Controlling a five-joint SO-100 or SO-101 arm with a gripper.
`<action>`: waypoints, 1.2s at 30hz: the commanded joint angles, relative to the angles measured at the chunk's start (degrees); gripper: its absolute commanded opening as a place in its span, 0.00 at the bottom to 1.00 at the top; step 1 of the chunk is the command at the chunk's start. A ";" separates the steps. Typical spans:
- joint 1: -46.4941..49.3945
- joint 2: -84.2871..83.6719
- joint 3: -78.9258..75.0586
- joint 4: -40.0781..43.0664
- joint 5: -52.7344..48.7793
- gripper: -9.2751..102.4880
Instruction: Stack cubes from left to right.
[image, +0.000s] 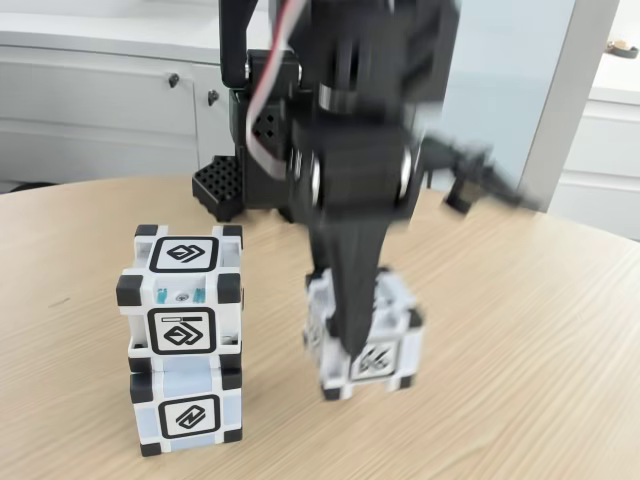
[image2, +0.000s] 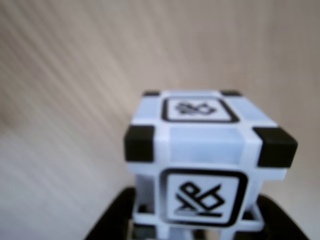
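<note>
Two cubes stand stacked at the left of the fixed view, the upper cube (image: 180, 292) resting squarely on the lower cube (image: 188, 412). A third cube (image: 388, 345) sits to their right, blurred and slightly tilted, its underside close to the wooden table. My black gripper (image: 358, 345) comes down from above and is shut on that cube, one finger crossing its front left face. In the wrist view the same cube (image2: 200, 145) sits in the centre, with dark fingertips (image2: 114, 220) at both lower corners.
The arm's black base (image: 262, 140) stands at the back of the round wooden table (image: 520, 330). White cabinets (image: 100, 100) line the wall behind. A gap of about half a cube's width separates the stack from the held cube.
</note>
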 joint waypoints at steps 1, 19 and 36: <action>0.18 12.13 -1.14 -0.35 -1.32 0.08; 16.79 25.49 -1.14 0.70 -16.17 0.08; 23.82 24.43 -1.14 7.73 -18.98 0.08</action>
